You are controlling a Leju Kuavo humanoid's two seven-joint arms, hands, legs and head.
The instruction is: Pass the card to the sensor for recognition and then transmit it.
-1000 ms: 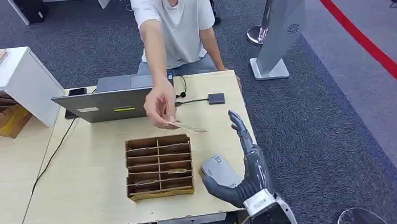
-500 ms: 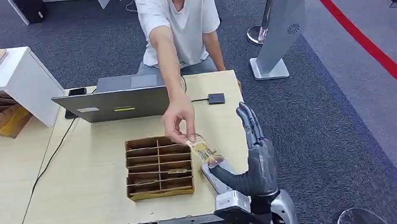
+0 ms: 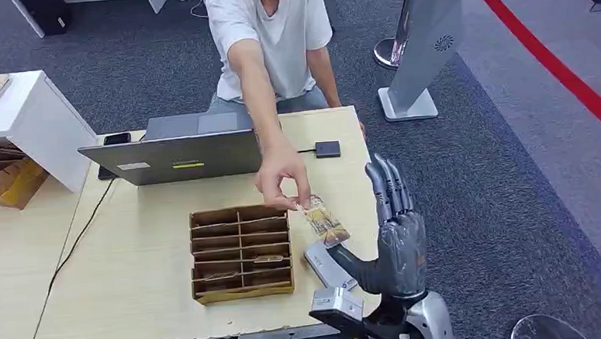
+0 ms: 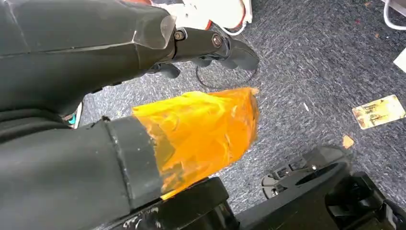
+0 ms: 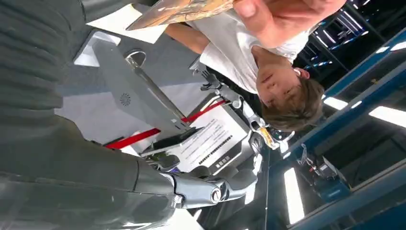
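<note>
A person's hand (image 3: 282, 178) reaches over the table and holds a patterned card (image 3: 324, 221) by its far end. The card's near end hangs just above the thumb of my right hand (image 3: 394, 238), which is raised over the table's right edge with fingers upright and apart; I cannot tell if card and thumb touch. The right wrist view has the card (image 5: 182, 9) held in the person's fingers (image 5: 282, 14), beyond my palm. A small black sensor box (image 3: 327, 149) lies wired beside the laptop (image 3: 176, 154). My left hand (image 4: 210, 48) hangs over carpet, holding nothing.
A cardboard divider tray (image 3: 241, 252) with a few cards sits mid-table. A grey flat device (image 3: 327, 264) lies under my right thumb. A white side table (image 3: 23, 122) stands at the left. Another card (image 4: 378, 111) lies on the carpet near my left hand.
The person's hand has brought the card from above the laptop's edge down and right to my right hand. My right hand has shifted a little and turned its fingers more upright.
</note>
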